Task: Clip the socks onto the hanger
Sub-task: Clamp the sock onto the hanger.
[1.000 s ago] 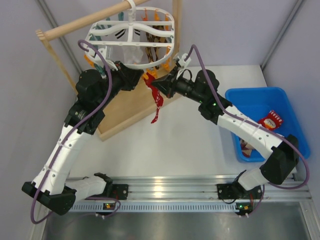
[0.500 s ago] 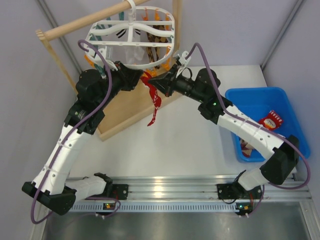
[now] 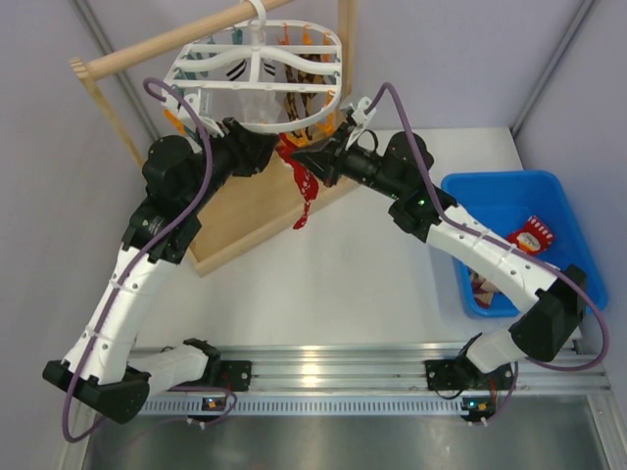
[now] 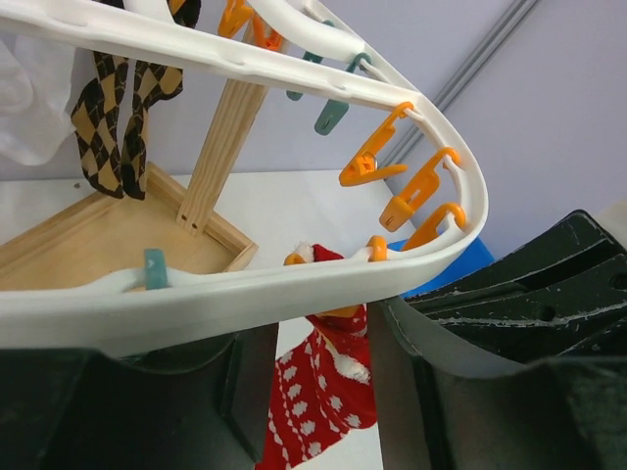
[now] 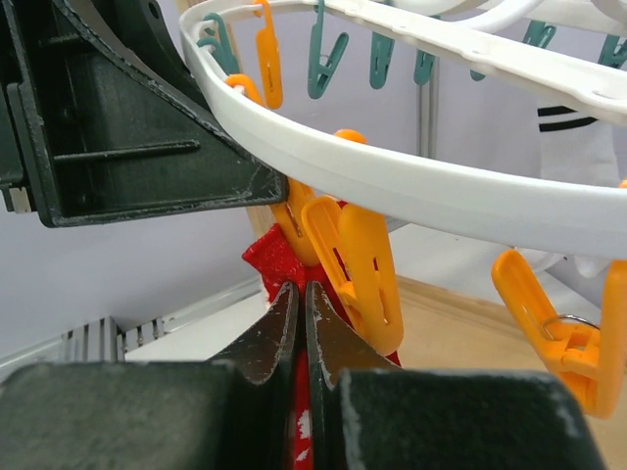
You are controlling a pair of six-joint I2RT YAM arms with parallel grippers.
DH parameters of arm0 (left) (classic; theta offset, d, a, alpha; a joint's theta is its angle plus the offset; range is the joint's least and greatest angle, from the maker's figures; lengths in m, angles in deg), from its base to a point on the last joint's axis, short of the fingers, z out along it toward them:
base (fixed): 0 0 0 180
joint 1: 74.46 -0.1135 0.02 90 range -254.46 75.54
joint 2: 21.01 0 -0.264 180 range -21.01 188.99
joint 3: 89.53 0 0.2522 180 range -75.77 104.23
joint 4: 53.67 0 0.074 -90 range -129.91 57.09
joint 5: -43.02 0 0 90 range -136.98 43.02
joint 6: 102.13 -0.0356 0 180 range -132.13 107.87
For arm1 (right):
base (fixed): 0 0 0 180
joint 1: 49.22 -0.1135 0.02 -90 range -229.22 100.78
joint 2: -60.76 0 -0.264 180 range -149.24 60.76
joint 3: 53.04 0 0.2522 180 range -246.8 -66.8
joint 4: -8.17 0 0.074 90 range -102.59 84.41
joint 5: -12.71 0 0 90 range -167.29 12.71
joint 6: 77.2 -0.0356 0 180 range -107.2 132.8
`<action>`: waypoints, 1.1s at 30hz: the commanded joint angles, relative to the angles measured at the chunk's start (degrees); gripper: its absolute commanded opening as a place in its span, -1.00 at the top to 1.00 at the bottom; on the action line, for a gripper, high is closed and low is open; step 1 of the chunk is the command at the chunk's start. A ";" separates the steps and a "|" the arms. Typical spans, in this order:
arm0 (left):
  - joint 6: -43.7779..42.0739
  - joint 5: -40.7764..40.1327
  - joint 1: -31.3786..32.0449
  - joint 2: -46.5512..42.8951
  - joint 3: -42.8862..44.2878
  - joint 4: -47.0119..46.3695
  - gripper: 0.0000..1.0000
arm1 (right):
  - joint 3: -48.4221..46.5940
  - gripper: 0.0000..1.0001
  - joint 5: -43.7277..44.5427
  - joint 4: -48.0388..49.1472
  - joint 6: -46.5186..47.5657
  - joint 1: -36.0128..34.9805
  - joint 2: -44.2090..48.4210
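The white hanger [image 3: 257, 61] hangs from the wooden rod, with orange and teal clips under its rim [image 4: 294, 284]. My left gripper [image 3: 266, 152] reaches under the near rim. Its jaws stand part-way apart around an orange clip [image 4: 345, 315], and the rim hides their tips. My right gripper [image 5: 300, 289] is shut on the top of a red sock with white dots [image 3: 306, 196]. It holds the sock's top edge [image 5: 269, 259] up against that orange clip [image 5: 294, 220]. The sock dangles between my left fingers [image 4: 313, 401].
A blue bin [image 3: 509, 196] at the right holds more socks [image 3: 534, 235]. The wooden rack's tray [image 3: 245, 220] stands under the hanger. Argyle socks [image 4: 118, 108] and a white cloth [image 3: 260, 106] hang from other clips.
My right gripper has carried the red sock up a little at the orange clip. The sock's tail has risen. My left gripper has stayed at the rim.
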 commanded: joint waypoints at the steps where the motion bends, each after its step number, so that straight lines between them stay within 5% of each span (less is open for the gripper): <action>1: 2.13 1.52 -2.44 -2.52 0.85 -2.36 0.10 | -1.67 1.00 0.60 2.22 1.22 0.50 1.45; 12: 8.55 11.80 -11.32 -10.60 -4.50 -3.06 0.06 | -1.58 1.00 -0.01 0.55 3.24 2.35 2.25; 18: 7.33 10.68 -15.63 -13.86 -6.36 -1.22 0.06 | -1.14 1.00 -0.28 -0.24 4.29 2.61 2.69; 33: 2.13 13.39 -16.07 -9.56 -5.31 -6.58 0.15 | -1.06 1.00 -3.88 -1.47 6.14 2.70 2.95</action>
